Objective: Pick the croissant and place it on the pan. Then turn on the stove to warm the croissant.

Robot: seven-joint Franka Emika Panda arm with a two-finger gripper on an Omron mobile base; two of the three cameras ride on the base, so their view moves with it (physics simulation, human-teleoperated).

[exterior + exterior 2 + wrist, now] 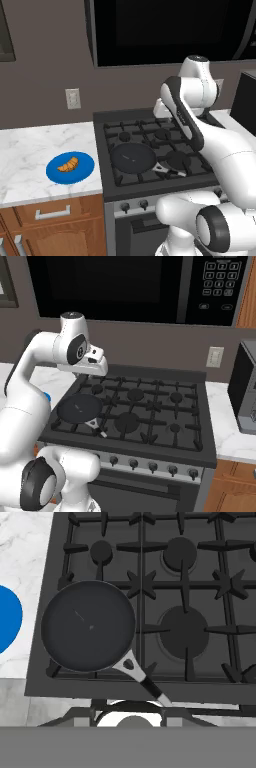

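We hold open, empty jaws above the pan [88, 626]; the croissant [67, 164] waits on the blue plate [85, 171] left of it.

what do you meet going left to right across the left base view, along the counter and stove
white wall outlet → round blue plate carrying the small golden croissant → round dark frying pan on the black gas stove → white robot arm
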